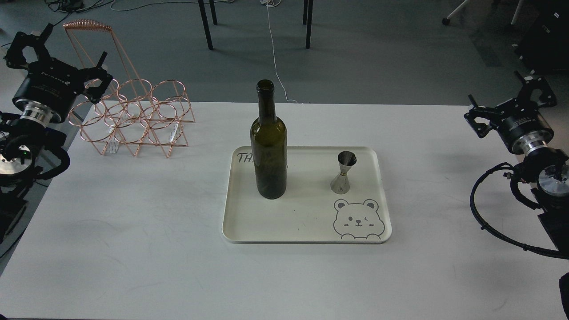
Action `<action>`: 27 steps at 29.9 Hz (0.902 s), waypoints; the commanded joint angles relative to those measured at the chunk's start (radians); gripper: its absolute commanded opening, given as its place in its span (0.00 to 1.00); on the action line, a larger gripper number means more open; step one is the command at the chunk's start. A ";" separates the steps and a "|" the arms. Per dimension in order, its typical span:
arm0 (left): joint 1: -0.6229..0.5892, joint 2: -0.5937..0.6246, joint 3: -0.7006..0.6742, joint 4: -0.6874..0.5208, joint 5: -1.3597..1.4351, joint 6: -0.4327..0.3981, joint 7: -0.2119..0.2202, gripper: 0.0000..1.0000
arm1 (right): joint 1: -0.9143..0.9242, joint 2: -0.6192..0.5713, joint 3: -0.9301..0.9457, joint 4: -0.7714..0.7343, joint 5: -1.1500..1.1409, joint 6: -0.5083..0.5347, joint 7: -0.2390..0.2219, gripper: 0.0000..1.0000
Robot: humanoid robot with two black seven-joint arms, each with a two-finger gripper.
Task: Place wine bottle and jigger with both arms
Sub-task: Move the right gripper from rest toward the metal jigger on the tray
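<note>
The wine bottle (pixel 268 146), dark olive-green with a long neck, stands upright on the left part of a cream tray (pixel 302 218). The steel jigger (pixel 343 173) stands upright on the same tray, to the right of the bottle and apart from it. My left gripper (pixel 62 55) hovers at the far left table edge, well away from the tray, open and holding nothing. My right gripper (pixel 507 101) is at the far right edge, likewise open and empty. Both arms are far from the bottle and the jigger.
A copper wire bottle rack (pixel 133 118) stands at the back left of the white table (pixel 133 231), just beside my left gripper. The tray carries a bear drawing (pixel 357 220) at its front right corner. Chair legs and cables lie on the floor beyond the table.
</note>
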 commanded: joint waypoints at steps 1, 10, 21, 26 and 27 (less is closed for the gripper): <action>0.000 0.002 0.000 0.000 0.002 0.000 0.002 0.98 | -0.002 0.001 0.001 0.002 0.001 0.000 0.001 1.00; 0.003 0.009 0.003 0.012 0.003 0.000 0.002 0.98 | -0.005 -0.029 -0.003 0.084 -0.012 0.000 0.001 0.99; -0.001 0.061 0.005 0.044 0.104 0.000 0.005 0.98 | -0.079 -0.278 -0.051 0.528 -0.296 0.000 0.005 0.99; -0.001 0.065 0.002 0.044 0.158 0.000 0.000 0.98 | -0.122 -0.326 -0.045 0.689 -0.665 0.000 0.026 0.98; -0.001 0.065 0.002 0.044 0.157 0.000 0.000 0.98 | -0.134 -0.327 -0.045 0.712 -0.734 0.000 0.034 0.98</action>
